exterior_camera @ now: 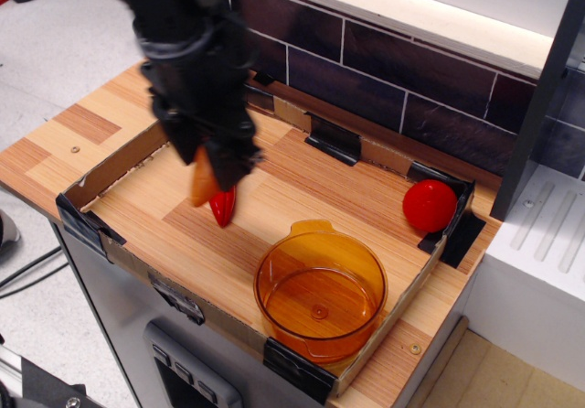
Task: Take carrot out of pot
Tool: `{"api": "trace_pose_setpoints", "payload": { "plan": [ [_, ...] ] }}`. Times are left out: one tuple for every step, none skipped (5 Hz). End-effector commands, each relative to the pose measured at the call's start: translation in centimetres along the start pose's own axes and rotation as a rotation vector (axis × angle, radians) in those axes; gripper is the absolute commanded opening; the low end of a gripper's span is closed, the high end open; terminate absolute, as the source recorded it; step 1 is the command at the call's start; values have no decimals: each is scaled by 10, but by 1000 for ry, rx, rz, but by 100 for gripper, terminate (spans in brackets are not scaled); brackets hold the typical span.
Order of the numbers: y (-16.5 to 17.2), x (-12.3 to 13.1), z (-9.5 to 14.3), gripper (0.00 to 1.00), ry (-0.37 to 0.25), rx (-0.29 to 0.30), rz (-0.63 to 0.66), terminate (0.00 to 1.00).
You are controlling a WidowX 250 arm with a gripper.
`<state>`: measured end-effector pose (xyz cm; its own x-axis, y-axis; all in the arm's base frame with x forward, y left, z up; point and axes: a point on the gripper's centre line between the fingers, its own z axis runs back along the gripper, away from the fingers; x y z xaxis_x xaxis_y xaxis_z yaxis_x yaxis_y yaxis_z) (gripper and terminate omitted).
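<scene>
Wood-grain counter with cardboard-walled tray (119,166), dark tile wall behind. Gripper (212,166) clamped on carrot (201,182), held over tray's left side above red pepper (223,207). Pot (320,291) empty, near-right. Tomato (430,206) far right corner.
</scene>
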<state>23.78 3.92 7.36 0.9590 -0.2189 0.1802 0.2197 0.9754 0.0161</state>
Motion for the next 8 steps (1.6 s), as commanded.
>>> {"api": "trace_pose_setpoints", "payload": {
  "plan": [
    [20,-26,-17,0,56,64,-44,0],
    [23,-36,-39,100,101,81,-59,0],
    [22,-42,-48,100,124,90,-63,0],
    [22,-44,-47,100,132,86,-55,0],
    [24,-46,-42,100,144,88,-36,0],
    [25,-46,-21,100,111,84,3,0],
    [26,-38,17,100,38,91,57,0],
    [28,-30,56,100,-72,95,105,0]
  ]
}}
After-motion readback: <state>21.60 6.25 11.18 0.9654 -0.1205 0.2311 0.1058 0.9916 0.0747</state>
